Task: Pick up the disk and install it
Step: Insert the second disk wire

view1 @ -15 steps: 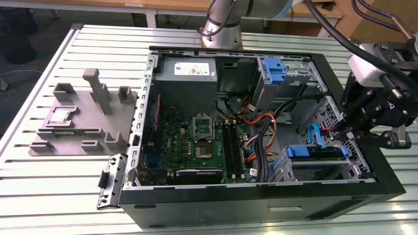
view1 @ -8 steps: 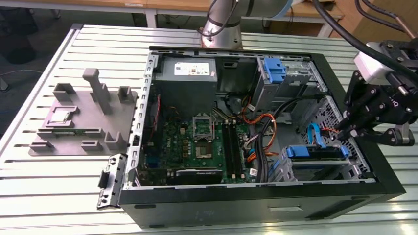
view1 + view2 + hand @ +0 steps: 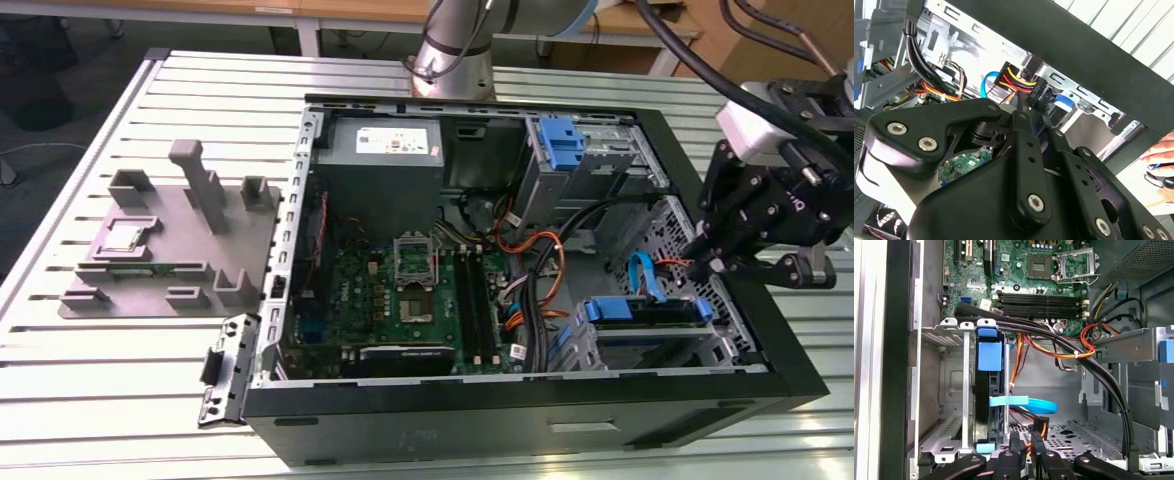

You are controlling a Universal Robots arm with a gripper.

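The disk (image 3: 645, 311) sits edge-up inside the metal drive cage (image 3: 667, 350) at the case's front corner, on the exterior view's right. Its blue carrier frame shows along the top. In the first wrist view the disk (image 3: 989, 390) stands in the cage slot with its blue tab towards the motherboard. My gripper (image 3: 713, 266) hangs just above the case's rim, a little beyond the cage. Its fingertips (image 3: 1015, 442) are close together, shut on a black power connector, near a blue data cable (image 3: 1024, 402). The second wrist view looks over the gripper's black body (image 3: 1019, 190).
The open black computer case (image 3: 534, 410) lies on a slatted metal table. Inside are the motherboard (image 3: 400, 290), a grey power supply (image 3: 380, 145), a blue bracket (image 3: 561, 145) and orange and black cables (image 3: 1074, 352). A grey fixture (image 3: 160, 240) lies to the exterior view's left. A hand (image 3: 1161, 155) shows beside the case.
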